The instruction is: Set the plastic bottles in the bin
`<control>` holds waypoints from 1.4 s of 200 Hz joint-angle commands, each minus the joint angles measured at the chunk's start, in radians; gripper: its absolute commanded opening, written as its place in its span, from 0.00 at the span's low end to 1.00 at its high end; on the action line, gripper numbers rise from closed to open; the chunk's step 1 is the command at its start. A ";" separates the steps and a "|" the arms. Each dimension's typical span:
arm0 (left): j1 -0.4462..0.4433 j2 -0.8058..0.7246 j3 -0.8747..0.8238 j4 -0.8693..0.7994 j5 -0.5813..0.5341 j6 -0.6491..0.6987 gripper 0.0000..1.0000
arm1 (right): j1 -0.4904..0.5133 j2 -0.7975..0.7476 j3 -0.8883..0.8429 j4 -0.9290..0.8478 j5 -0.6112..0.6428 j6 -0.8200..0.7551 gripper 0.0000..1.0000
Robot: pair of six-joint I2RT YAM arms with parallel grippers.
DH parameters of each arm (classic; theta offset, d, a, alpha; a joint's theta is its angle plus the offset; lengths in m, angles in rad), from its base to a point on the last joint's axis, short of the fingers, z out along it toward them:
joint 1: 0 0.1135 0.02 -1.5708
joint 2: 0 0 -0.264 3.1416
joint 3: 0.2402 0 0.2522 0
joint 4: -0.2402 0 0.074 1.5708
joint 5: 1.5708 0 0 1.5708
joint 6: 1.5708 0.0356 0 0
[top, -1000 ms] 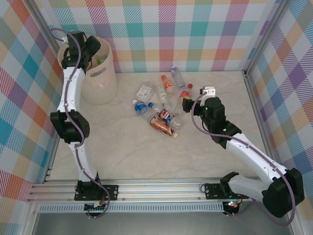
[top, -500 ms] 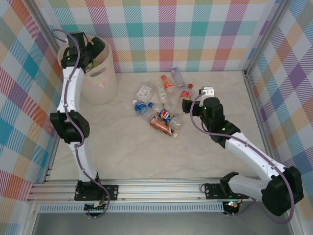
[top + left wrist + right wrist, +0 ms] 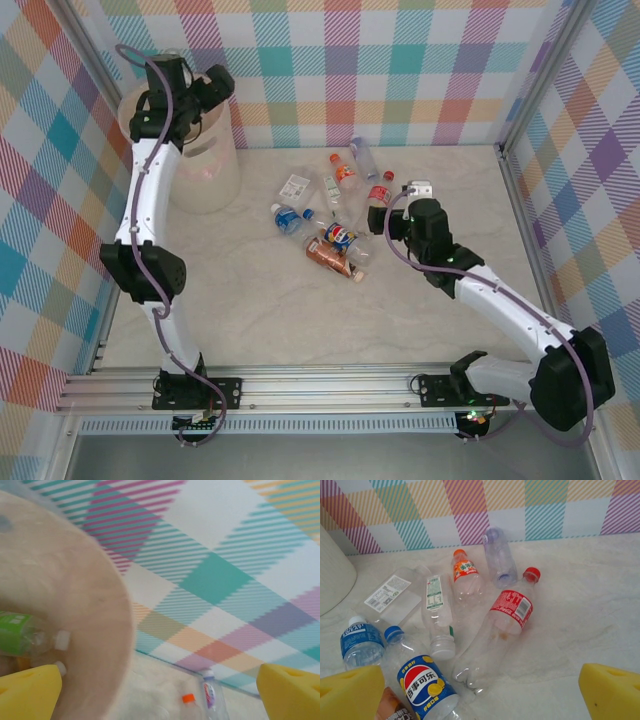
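Plastic bottles (image 3: 510, 612) scattered beneath right tool (image 3: 480, 695), jaws apart, empty; left tool (image 3: 160, 692) over bin (image 3: 210, 175), apart, empty.

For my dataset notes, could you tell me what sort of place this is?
Probably a robot test cell: pastel plaid walls on aluminium framing enclose a pale marbled tabletop, with two white arms bolted to its near rail.

Left gripper (image 3: 218, 84) lifted clear of the bin (image 3: 205, 165) (jaws now wide); right gripper (image 3: 378, 215) crept downward.
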 commanded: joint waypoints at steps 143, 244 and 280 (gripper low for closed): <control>-0.382 -0.269 -0.558 0.086 -0.173 -0.065 1.00 | -0.007 0.098 0.051 -0.040 -0.088 0.119 1.00; -0.410 -0.153 -0.848 0.087 -0.143 -0.411 1.00 | -0.007 0.136 0.086 -0.065 -0.087 0.109 1.00; -0.412 -0.096 -0.885 0.118 -0.134 -0.454 1.00 | -0.007 0.136 0.090 -0.077 -0.078 0.099 1.00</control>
